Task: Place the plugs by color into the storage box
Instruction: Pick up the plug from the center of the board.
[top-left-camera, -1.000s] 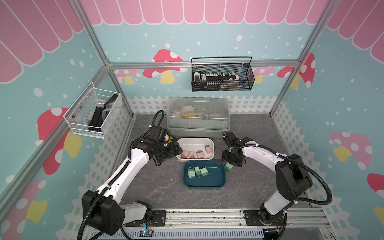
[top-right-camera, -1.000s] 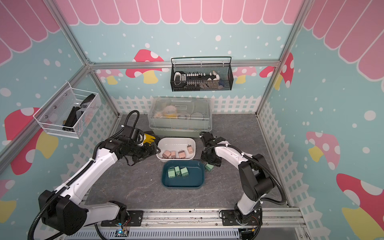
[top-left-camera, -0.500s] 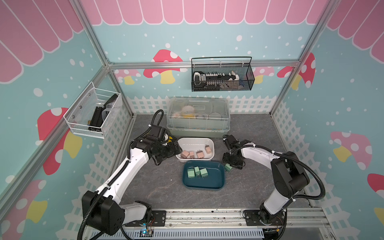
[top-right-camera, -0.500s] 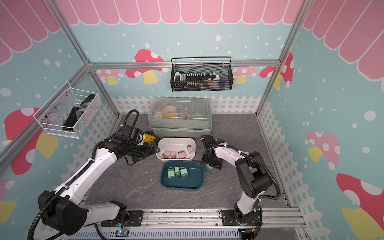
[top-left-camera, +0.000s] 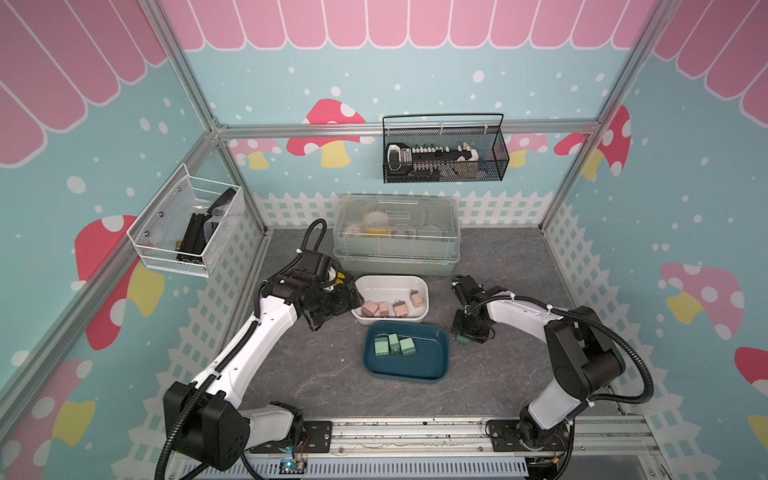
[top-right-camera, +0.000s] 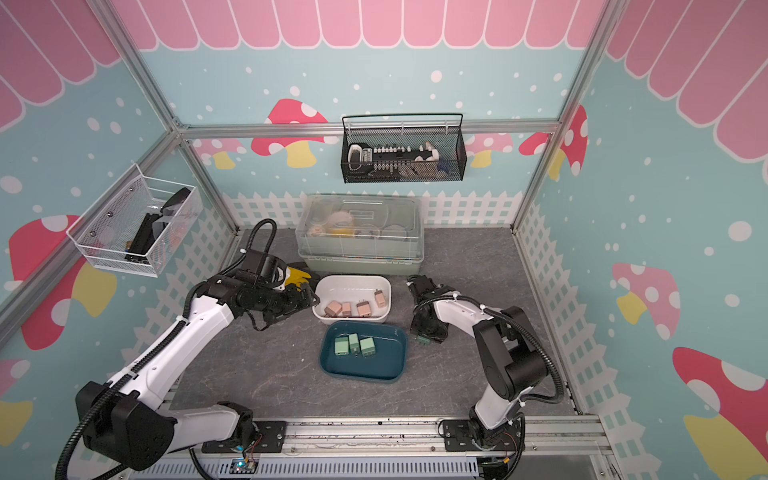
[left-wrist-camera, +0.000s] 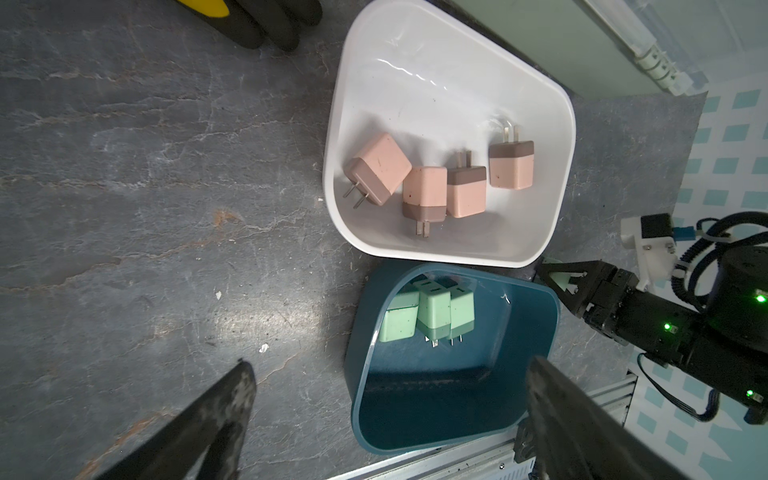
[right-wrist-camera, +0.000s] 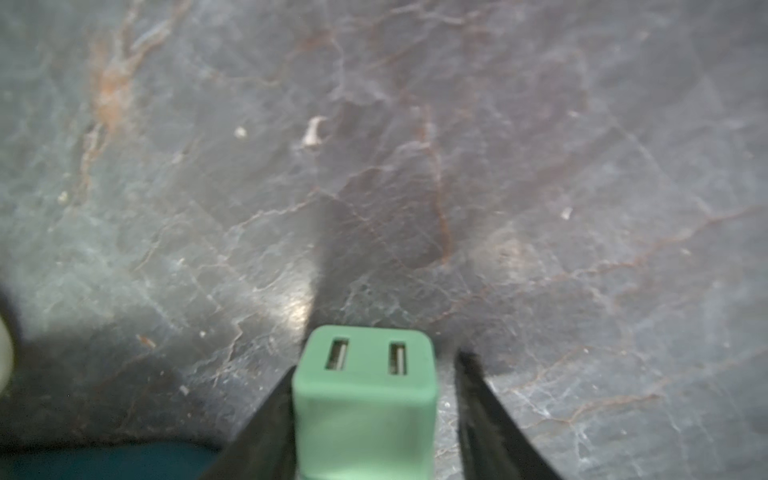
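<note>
One green plug (right-wrist-camera: 365, 395) sits on the tabletop (top-left-camera: 316, 374) just beside the teal box (top-left-camera: 428, 365), inside the half-spread right claw (right-wrist-camera: 376, 361): one finger touches it, the other is slightly apart. Three green plugs (top-left-camera: 392, 345) lie in that box, four pink plugs (top-left-camera: 388, 308) in the white box (top-left-camera: 390, 286). The left claw (left-wrist-camera: 390, 363) is spread wide.

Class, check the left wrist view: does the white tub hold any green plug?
No: the white tub holds only four pinkish plugs.
</note>
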